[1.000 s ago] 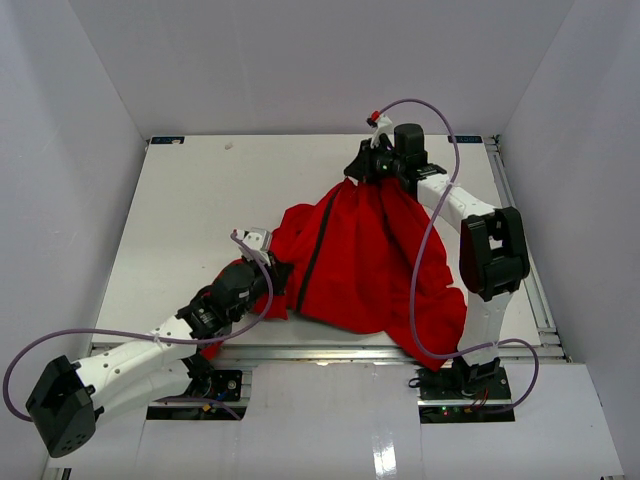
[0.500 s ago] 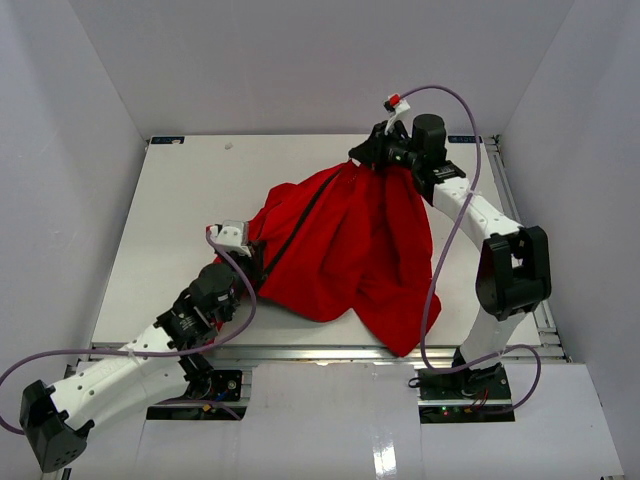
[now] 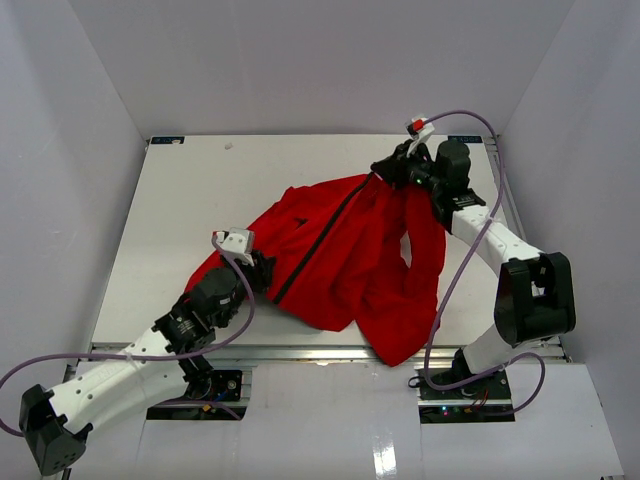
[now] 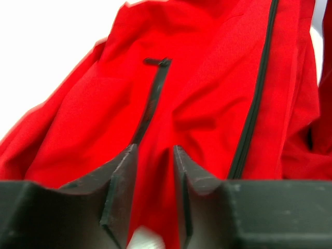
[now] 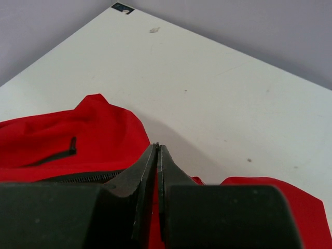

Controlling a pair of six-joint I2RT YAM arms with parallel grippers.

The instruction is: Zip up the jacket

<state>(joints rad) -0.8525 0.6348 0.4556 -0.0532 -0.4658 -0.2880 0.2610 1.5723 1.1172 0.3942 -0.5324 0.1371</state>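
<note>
The red jacket [image 3: 350, 260] lies crumpled on the white table, its dark zipper [image 3: 320, 240] running diagonally from lower left to upper right. My left gripper [image 3: 262, 270] is at the jacket's lower left edge; in the left wrist view its jaws [image 4: 154, 150] stand narrowly apart with red fabric visible beyond the gap, the main zipper [image 4: 257, 104] to their right and a short pocket zipper [image 4: 153, 98] ahead. My right gripper [image 3: 382, 172] is at the zipper's top end. In the right wrist view its jaws [image 5: 157, 147] are pressed together on red fabric [image 5: 88, 129], beside the zipper teeth [image 5: 78, 177].
The table [image 3: 200, 200] is boxed by white walls at the left, back and right. A fold of the jacket [image 3: 400, 340] hangs over the front edge between the arm bases. Purple cables [image 3: 455, 250] loop along the right arm.
</note>
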